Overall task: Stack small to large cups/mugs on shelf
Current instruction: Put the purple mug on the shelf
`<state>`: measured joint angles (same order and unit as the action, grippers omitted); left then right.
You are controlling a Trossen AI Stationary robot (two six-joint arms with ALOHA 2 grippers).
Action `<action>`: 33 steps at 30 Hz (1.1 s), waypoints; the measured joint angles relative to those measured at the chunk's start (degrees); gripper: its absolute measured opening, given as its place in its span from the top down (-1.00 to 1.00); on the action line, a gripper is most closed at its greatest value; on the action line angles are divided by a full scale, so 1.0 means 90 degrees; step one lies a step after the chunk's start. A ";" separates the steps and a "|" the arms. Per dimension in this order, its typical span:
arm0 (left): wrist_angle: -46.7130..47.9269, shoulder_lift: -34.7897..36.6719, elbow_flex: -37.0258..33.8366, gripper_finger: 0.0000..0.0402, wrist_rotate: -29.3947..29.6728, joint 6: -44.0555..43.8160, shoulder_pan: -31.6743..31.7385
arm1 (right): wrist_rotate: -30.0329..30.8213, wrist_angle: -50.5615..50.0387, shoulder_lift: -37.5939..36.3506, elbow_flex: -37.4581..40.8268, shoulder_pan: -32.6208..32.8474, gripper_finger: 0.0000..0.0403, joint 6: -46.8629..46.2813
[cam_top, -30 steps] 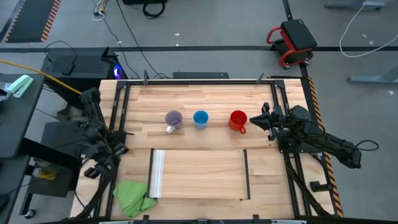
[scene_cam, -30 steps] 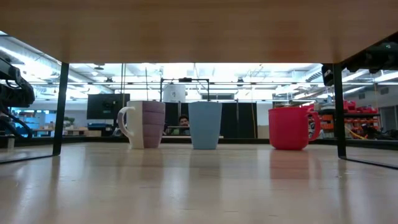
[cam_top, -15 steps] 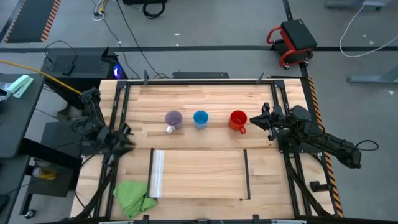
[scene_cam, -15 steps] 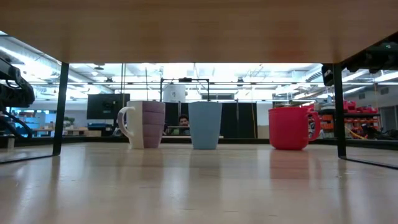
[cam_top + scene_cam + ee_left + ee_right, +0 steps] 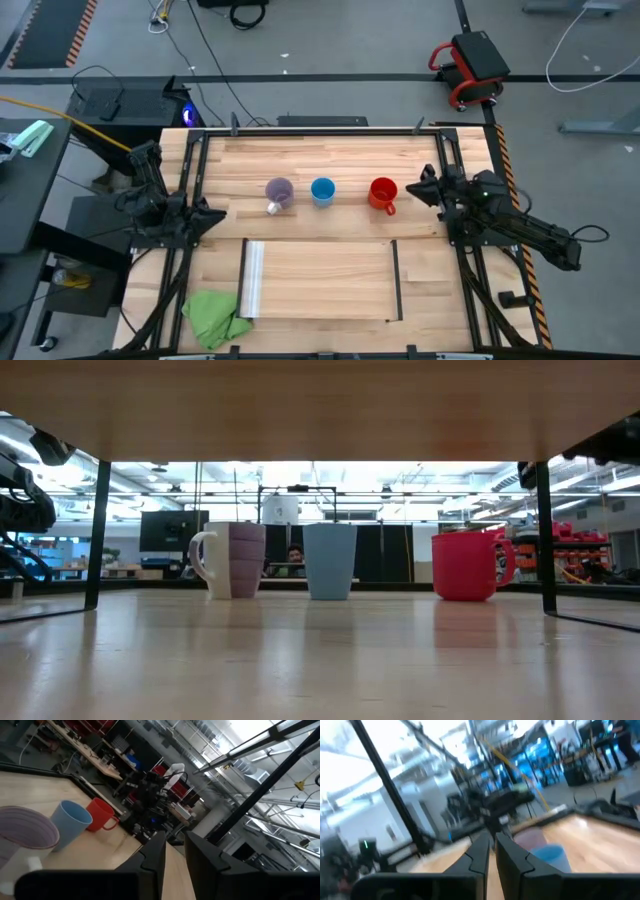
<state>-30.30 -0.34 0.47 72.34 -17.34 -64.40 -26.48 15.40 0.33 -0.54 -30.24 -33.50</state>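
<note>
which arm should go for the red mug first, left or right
Probably the right. The right gripper sits just beside the red mug, on its handle side. The left gripper is at the table's left side, left of the purple mug and blue mug.

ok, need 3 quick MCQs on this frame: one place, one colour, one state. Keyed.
1. Where is the green cloth?
A. by the shelf's metal-strip end
B. behind the mugs
C. on the shelf

2. Which mug stands in the middle of the row?
A. red
B. blue
C. purple

3. What lies on the shelf?
A. nothing
B. one mug
C. three stacked mugs

Key: 1 A, the cloth lies at the table's near left corner. 2 B, the blue mug sits between the purple mug and the red mug. 3 A, all mugs stand on the tabletop.
</note>
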 joint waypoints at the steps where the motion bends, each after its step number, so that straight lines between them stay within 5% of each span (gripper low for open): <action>1: 0.0003 0.0000 0.0000 0.61 0.0000 -0.0001 0.0000 | 0.0148 0.0175 -0.0002 0.0000 0.0000 0.81 -0.0188; 14: -0.0591 -0.0002 0.0290 0.63 0.0010 0.0272 0.0735 | 0.1668 0.1381 -0.0002 -0.0002 0.0000 0.81 -0.2538; 24: -0.0571 -0.0002 0.1553 0.58 -0.0171 0.1343 0.1817 | 0.1944 0.2206 -0.0002 -0.0015 0.0000 0.81 -0.2668; 33: -0.0560 -0.0835 0.3020 0.51 -0.0705 0.3180 0.2160 | 0.1945 0.1468 0.0020 -0.0837 -0.0002 0.81 -0.2187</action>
<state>-35.34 -7.86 27.65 65.99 11.27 -44.96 -8.97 28.61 0.51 -8.07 -30.26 -53.18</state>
